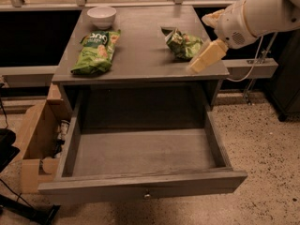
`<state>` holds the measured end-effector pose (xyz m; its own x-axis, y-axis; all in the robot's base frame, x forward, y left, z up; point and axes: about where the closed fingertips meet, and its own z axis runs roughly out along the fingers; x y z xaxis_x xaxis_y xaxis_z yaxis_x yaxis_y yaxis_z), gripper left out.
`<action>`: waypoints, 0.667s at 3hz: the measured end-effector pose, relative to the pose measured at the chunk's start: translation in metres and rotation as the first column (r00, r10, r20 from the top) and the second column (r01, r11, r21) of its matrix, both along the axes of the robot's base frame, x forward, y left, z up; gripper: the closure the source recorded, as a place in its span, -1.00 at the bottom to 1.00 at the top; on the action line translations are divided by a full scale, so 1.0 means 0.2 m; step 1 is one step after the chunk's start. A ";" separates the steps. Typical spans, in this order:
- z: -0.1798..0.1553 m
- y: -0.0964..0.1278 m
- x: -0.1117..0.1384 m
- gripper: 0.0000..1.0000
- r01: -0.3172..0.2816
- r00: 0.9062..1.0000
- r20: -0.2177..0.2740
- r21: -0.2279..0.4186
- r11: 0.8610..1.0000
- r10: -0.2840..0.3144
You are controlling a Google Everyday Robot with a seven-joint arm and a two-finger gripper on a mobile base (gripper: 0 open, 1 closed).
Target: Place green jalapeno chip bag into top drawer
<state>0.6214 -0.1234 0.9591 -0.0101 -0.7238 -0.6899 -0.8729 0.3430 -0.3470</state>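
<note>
Camera view: 1 top drawer (pixel 140 185) open; end effector (pixel 205 57) nr 1 green jalapeno chip bag (pixel 183 44), gripper open.

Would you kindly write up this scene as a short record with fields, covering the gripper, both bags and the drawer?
gripper: over the front right edge of the tabletop, just right of the green jalapeno chip bag
green jalapeno chip bag: lying on the tabletop, not held
top drawer: pulled open, nothing inside
bright-green bag: flat on the tabletop, left side
white bowl: back left corner of the tabletop
task status: bag not yet in the drawer
</note>
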 end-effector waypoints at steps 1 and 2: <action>-0.10 0.10 0.13 -1.00 -0.002 1.000 0.031 0.066 0.998 0.000; -0.16 0.15 0.35 -1.00 0.013 0.995 0.100 0.118 0.993 -0.025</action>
